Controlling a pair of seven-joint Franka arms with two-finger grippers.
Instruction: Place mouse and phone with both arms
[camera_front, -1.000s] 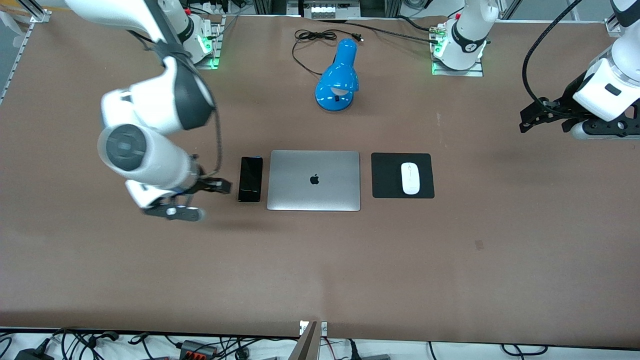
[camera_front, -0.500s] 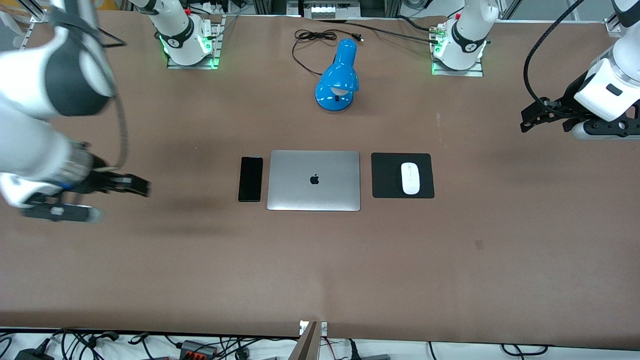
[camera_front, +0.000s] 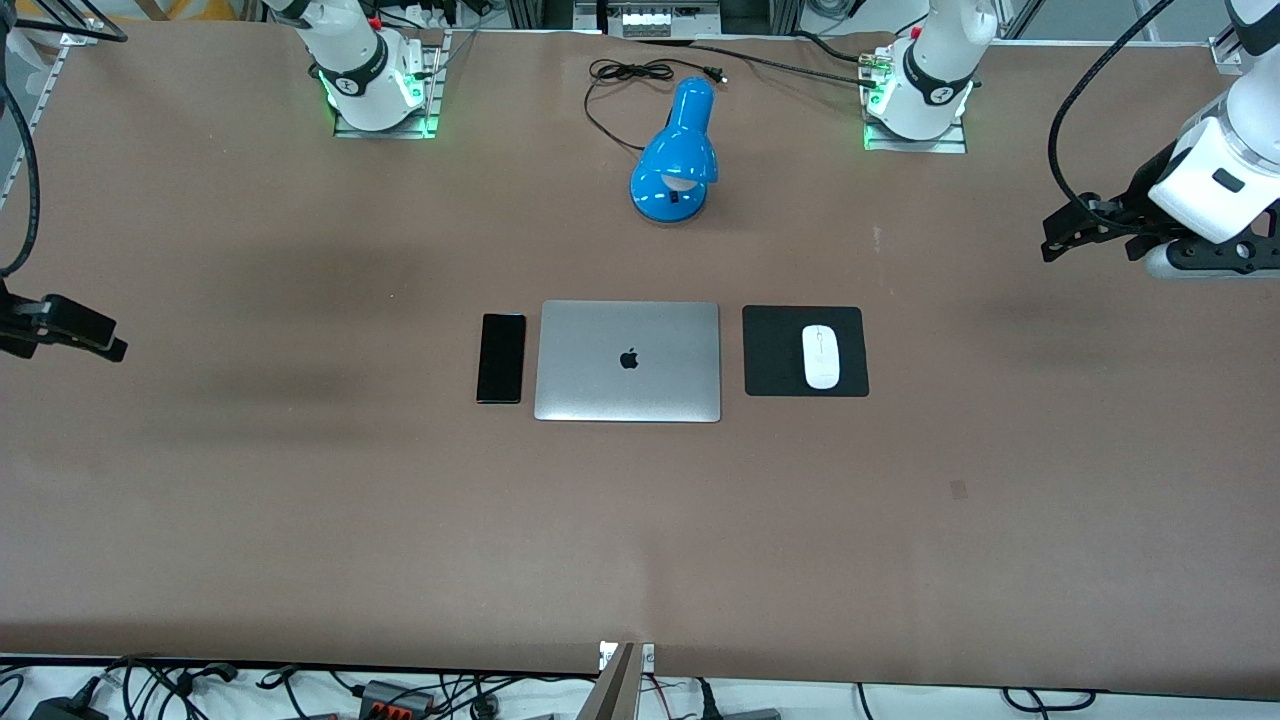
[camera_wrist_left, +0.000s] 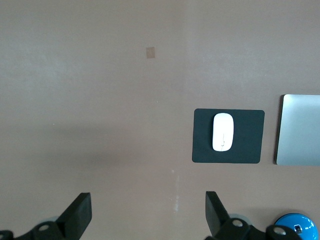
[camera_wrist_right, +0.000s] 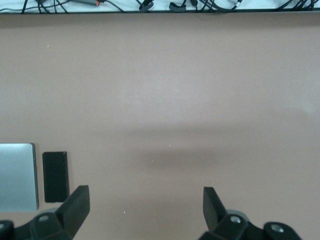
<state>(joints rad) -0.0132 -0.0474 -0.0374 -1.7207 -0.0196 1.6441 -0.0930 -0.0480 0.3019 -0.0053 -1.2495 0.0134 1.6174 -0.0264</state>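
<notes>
Both placements appear complete, and the arms are standing clear at the ends of the table.

The phone (camera_front: 501, 358) is lying flat on the table (camera_front: 300, 520), just beside the closed silver laptop (camera_front: 628, 361) on the side toward the right arm's end, its long edge parallel to the laptop's edge with a narrow strip of table showing between them. It is a slim black slab with a glossy face. The mouse (camera_front: 821, 357) is resting on the square black mat (camera_front: 772, 352), which sits beside the laptop toward the left arm's end. The mouse is a small white oval with a thin grey line on top, lying squarely within the mat's edges.

The right gripper (camera_wrist_right: 145, 212) is hanging over bare table at the right arm's end, well apart from the phone; its fingers (camera_wrist_right: 75, 205) are spread wide with nothing between them. The left gripper (camera_wrist_left: 147, 215) is hanging over bare table at the left arm's end, well apart from the mat, fingers (camera_wrist_left: 216, 212) likewise spread and empty.

A blue desk lamp (camera_front: 677, 155) is standing farther from the front camera than the laptop, its cord loose on the table.

Judgement: no grasp is in hand. The next move calls only for both arms to be parked; neither item appears to need correction.
</notes>
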